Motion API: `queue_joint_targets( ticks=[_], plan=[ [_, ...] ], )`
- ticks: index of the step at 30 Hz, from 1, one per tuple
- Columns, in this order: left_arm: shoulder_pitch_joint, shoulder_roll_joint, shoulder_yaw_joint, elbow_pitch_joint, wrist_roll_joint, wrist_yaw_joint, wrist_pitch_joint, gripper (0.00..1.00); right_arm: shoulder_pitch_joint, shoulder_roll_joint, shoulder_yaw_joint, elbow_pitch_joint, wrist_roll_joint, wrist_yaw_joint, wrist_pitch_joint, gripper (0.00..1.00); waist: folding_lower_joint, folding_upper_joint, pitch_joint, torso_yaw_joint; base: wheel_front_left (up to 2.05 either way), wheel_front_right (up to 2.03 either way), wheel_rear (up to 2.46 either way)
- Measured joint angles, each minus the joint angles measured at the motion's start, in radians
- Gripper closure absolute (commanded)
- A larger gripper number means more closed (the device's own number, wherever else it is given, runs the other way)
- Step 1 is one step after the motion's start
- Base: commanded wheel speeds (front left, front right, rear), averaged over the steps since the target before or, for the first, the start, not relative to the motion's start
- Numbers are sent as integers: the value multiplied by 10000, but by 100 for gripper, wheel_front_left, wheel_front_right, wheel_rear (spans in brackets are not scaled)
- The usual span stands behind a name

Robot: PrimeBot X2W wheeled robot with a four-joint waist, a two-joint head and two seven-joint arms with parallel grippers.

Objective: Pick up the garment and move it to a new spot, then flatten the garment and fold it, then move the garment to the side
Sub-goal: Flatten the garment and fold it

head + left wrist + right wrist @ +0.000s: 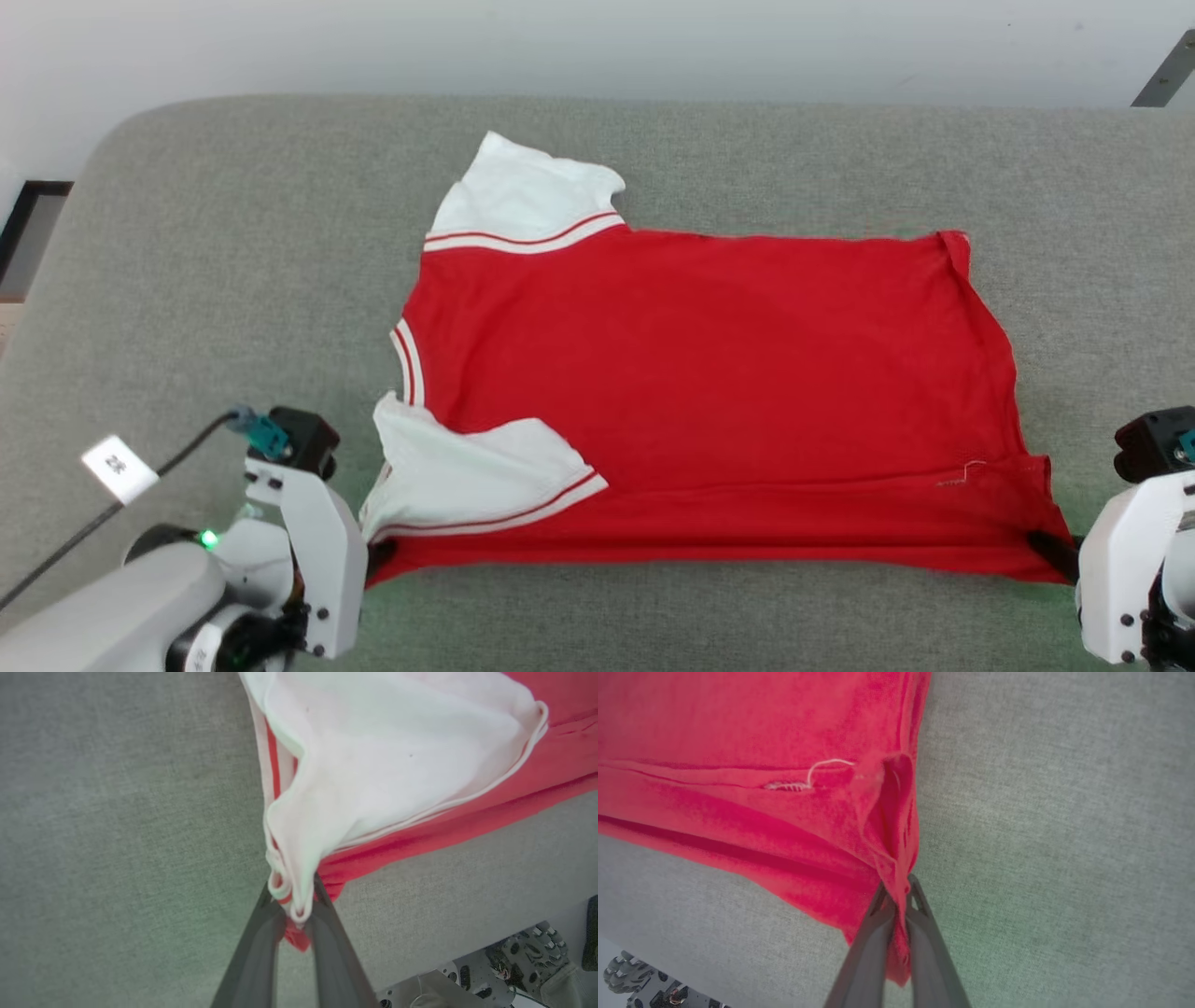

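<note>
So the whole thing's a grey fabric-covered surface (233, 233), rounded corner at far left, pale wall (560, 37) behind it and a bit of metal bracket (1167, 70) at top right. Left gripper (292, 891) is pinched tight on the near-left corner of the garment (700, 373), with white sleeve cloth and red hem bunched between the fingers (261, 942). Right gripper (899, 886) is squeezed closed on the near-right hem corner. The shirt lies spread mid-surface, neck end left with both white sleeves (467, 476) and striped trim, plain red across, loose white thread (971, 471) near the right hem.
</note>
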Motion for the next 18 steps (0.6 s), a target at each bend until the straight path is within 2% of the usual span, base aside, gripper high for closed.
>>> queue_joint_targets(
  ticks=[5, 6, 7, 8, 9, 10, 11, 12, 13, 14, 15, 18],
  plan=[
    [200, 94, -94, -324, -6, 274, 33, 98, 221, 142, -167, -157, -46, -2, 81, 100, 0, 0, 10, -25, 0, 0, 0],
    [231, 94, -123, -316, 8, 313, 33, 71, 226, 194, -157, -151, -105, -2, 67, 100, 0, 0, 16, -37, 0, 0, 0],
    [264, 84, -134, -286, 10, 316, 36, 68, 226, 232, -150, -136, -130, -2, 69, 95, 0, 0, 27, -46, 0, 0, 0],
    [288, 52, -167, -247, 12, 316, 42, 64, 228, 267, -123, -115, -173, -2, 69, 84, 1, 0, 36, -51, 0, 0, 0],
    [294, 17, -203, -192, 42, 316, 42, 52, 230, 290, -65, -92, -215, -2, 67, 75, 1, 0, 46, -54, 0, 0, 0],
    [293, -19, -228, -142, 79, 316, 42, 17, 229, 305, -25, -61, -234, -2, 35, 64, 0, 0, 55, -56, 0, 0, 0],
    [293, -61, -230, -81, 104, 316, 40, 4, 229, 316, 21, -36, -253, -2, 33, 62, 0, 0, 63, -57, 0, 0, 0],
    [291, -96, -245, -31, 117, 326, 42, 0, 225, 336, 59, -17, -261, -2, 23, 55, 0, 0, 69, -58, 0, 0, 0],
    [289, -123, -255, 17, 140, 359, 46, 0, 223, 351, 96, -4, -276, -2, 10, 31, 0, 0, 72, -57, 0, 0, 0],
    [286, -144, -257, 56, 142, 397, 46, 0, 213, 357, 111, 10, -278, -2, -10, 11, 0, 0, 74, -56, 0, 0, 0],
    [283, -167, -226, 98, 138, 405, 33, 0, 198, 357, 125, 25, -278, -2, -21, 0, 0, 0, 75, -55, 0, 0, 0],
    [210, -134, -230, 121, 148, 489, 140, 0, 177, 378, 102, 12, -284, -4, -86, 0, 1, 0, 63, -73, 0, 0, 0]
  ],
)
